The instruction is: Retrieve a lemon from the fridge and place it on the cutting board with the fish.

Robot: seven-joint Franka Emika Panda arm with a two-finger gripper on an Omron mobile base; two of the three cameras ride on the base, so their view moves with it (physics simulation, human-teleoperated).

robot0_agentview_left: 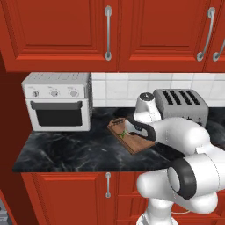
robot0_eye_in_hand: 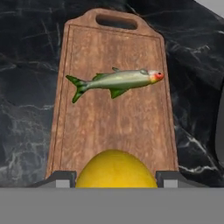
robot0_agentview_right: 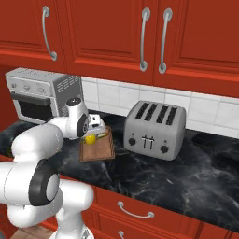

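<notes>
The gripper [robot0_eye_in_hand: 116,181] is gripping the lemon [robot0_eye_in_hand: 116,169], seemingly hovering over the board [robot0_eye_in_hand: 114,118] near the fish [robot0_eye_in_hand: 117,81].

The lemon [robot0_eye_in_hand: 116,169] is bright, plain yellow; the cutting board [robot0_eye_in_hand: 113,127] is warm brown with fine wood grain; the fish [robot0_eye_in_hand: 118,80] is silvery with green fins and tail and a red-orange snout; the desk [robot0_agentview_left: 66,149] is black marble veined in white; the cabinets [robot0_agentview_left: 61,30] are deep red with grey handles; the toaster [robot0_agentview_right: 154,128] is grey; the toaster oven [robot0_agentview_left: 57,101] is white with a dark window.
</notes>
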